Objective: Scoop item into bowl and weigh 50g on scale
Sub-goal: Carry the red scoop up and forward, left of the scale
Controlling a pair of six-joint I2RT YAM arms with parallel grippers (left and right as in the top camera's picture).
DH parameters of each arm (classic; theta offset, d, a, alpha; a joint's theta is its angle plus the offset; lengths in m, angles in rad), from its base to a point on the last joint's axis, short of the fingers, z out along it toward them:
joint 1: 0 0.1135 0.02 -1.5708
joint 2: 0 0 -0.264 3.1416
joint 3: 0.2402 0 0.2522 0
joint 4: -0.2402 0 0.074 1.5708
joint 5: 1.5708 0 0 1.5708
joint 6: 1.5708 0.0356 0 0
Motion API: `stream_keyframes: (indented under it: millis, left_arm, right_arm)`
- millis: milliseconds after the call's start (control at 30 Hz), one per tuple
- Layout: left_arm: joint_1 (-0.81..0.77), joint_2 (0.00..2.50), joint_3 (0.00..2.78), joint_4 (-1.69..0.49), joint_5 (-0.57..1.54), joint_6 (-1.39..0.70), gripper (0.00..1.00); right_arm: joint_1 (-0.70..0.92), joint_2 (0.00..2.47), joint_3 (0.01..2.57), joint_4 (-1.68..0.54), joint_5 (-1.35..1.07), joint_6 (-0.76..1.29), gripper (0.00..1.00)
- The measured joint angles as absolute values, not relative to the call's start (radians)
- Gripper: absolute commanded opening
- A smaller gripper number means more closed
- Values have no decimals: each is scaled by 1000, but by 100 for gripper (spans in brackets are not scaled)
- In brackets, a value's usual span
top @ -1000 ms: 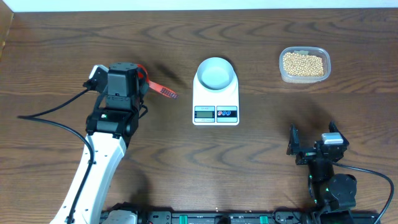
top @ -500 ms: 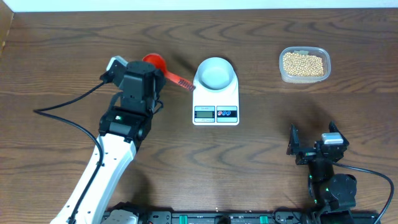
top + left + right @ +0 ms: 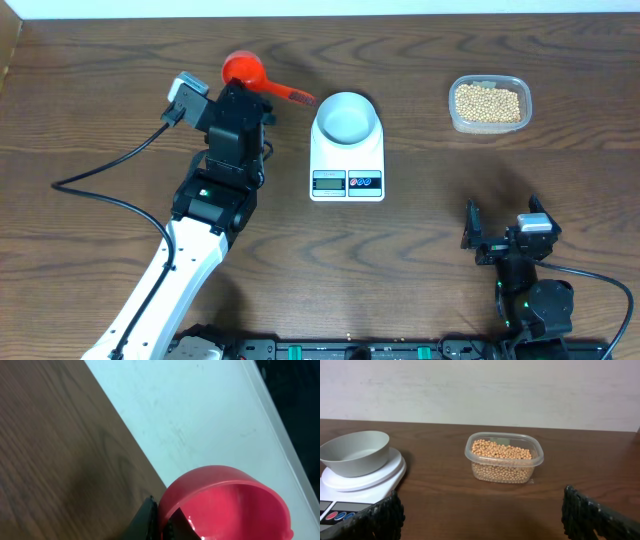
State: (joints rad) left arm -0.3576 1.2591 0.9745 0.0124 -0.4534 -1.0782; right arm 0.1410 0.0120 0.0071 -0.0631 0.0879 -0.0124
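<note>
The left end effector (image 3: 252,92) is clamped on the rim of an empty-looking red scoop (image 3: 240,68) near the far edge of the bench (image 3: 420,230), handle tip just beside the empty bowl (image 3: 347,117) on the scale (image 3: 346,158). The right end effector (image 3: 503,228) sits wide open, holding nothing, by the front right corner. The beans (image 3: 488,102) are in the clear tub (image 3: 452,118) toward the far right corner, so imo the reach across could clip the bowl off the scale, or the scoop could twist in the grip & spill.
</note>
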Motion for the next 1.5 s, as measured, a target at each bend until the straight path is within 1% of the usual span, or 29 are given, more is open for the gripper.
stream_keyframes:
  millis: [433, 933, 1500]
  left_arm:
    - [-358, 1259, 974, 27, -516, -1078, 7]
    - [-358, 1259, 974, 27, -523, -1078, 7]
    - [-358, 1259, 974, 27, -523, -1078, 7]
  right_arm:
    - [141, 12, 7, -61, 72, -4, 99]
    - [141, 12, 7, 43, 56, 199, 99]
    - [141, 12, 9, 64, 56, 263, 99]
